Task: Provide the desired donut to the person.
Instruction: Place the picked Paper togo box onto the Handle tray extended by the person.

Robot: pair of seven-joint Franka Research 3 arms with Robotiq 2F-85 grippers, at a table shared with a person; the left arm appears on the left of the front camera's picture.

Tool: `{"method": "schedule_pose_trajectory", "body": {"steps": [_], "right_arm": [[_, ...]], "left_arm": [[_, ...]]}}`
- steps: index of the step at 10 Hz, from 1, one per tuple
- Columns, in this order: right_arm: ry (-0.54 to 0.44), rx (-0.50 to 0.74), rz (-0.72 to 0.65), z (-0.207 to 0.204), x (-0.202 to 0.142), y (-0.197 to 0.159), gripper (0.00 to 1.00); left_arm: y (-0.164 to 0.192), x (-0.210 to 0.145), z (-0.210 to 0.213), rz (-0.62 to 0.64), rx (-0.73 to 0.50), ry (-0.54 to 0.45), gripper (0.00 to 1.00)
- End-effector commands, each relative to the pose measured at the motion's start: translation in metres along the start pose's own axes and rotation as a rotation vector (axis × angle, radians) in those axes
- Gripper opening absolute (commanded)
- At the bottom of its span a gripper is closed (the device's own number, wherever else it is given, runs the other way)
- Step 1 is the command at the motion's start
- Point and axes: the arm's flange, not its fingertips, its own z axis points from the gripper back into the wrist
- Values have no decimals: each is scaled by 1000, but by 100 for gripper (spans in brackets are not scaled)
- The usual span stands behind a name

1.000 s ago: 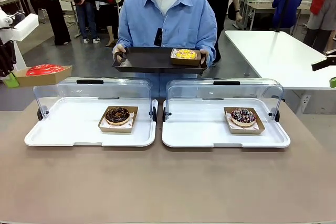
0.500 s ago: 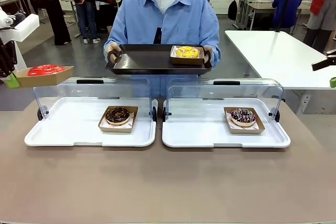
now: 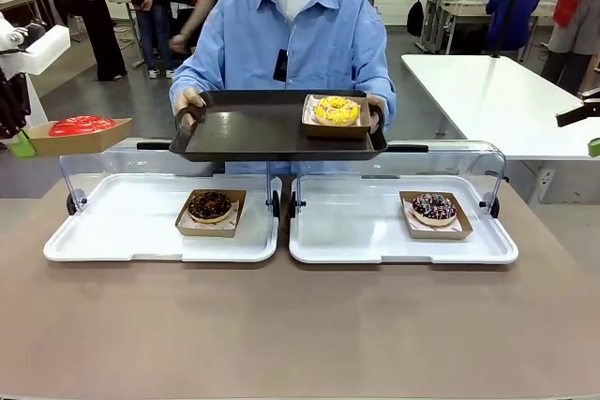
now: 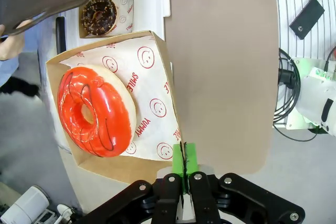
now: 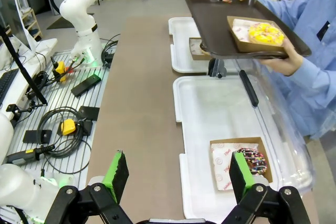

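**Holding the red donut high while the tray comes in**

Waiting at the far left, the left gripper [image 4: 185,178] has its green pads pressed together on the near rim of a cardboard tray [image 3: 77,137], pinching paper liner and card so the red-glazed donut [image 3: 80,125] rides level and clear of the table. In the left wrist view the red-glazed donut [image 4: 95,109] sits flat on its printed liner, nothing sliding.

Across the table the person [image 3: 286,39] in the light-blue shirt holds out a dark serving tray [image 3: 253,128] with both hands, above the far edge of the two display cases. A yellow-iced donut [image 3: 337,110] already sits on its right side, so the left half looks free, probably the landing spot.

The right gripper [image 5: 178,179] hangs back over the near right, fingers spread wide and holding nothing, out of the way. Below it a sprinkled donut [image 5: 251,161] rests in the right case [image 3: 403,243]; a chocolate donut [image 3: 210,205] stays in the left case [image 3: 122,241], both under raised clear lids.
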Motion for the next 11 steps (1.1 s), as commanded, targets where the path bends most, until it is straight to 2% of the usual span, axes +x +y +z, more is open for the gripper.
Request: {"method": "schedule_pose_trajectory", "body": {"steps": [1,5,7,11], "right_arm": [[-4,0,-1,0,0,-1,100],[-4,0,-1,0,0,-1,100],[-4,0,-1,0,0,-1,100],[-4,0,-1,0,0,-1,100]], "left_arm": [[-4,-1,0,4,10,9,0],[-4,-1,0,4,10,9,0],[-7,4,2,-22,12,-34,1],[3,67,57,-193,15,-58,1]]}}
